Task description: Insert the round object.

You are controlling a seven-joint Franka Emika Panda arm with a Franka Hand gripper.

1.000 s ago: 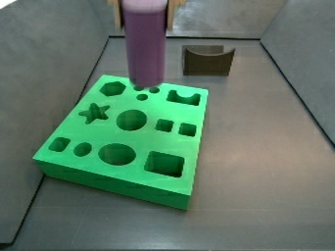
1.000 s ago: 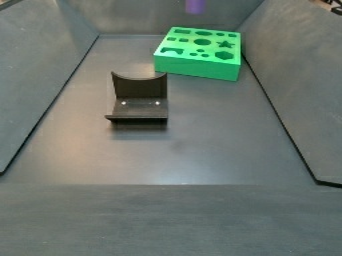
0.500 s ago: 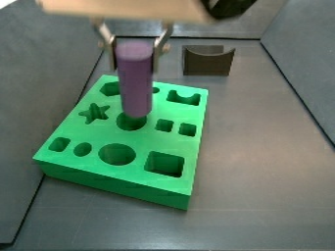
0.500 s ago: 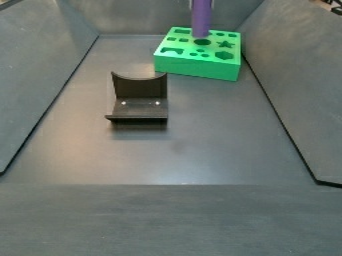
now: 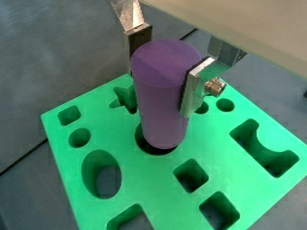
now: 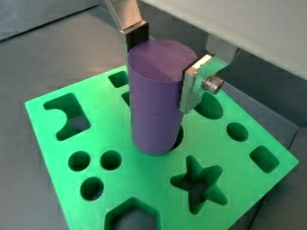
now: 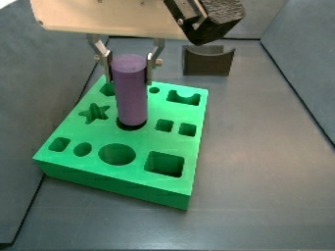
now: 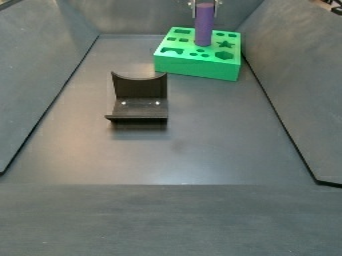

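Note:
The round object (image 7: 128, 93) is a tall purple cylinder held upright with its lower end just above the mid-size round hole of the green block (image 7: 197, 147). All of its length is above the block. It shows in both wrist views (image 5: 162, 99) (image 6: 156, 99) and far off in a side view (image 8: 203, 25). My gripper (image 7: 128, 57) is above the block, its silver fingers (image 5: 202, 79) closed on the cylinder's top end. It also shows in both wrist views (image 5: 168, 65) (image 6: 164, 65). The hole itself is partly hidden by the cylinder.
The green block (image 8: 201, 68) has several other holes: star, square, oval and small rounds. The dark fixture (image 8: 138, 98) stands on the grey floor apart from the block, also seen behind it (image 7: 207, 61). Sloped grey walls enclose the floor.
The gripper has come down with the cylinder. A second ago it hung above the block; now its lower end is just above the round hole.

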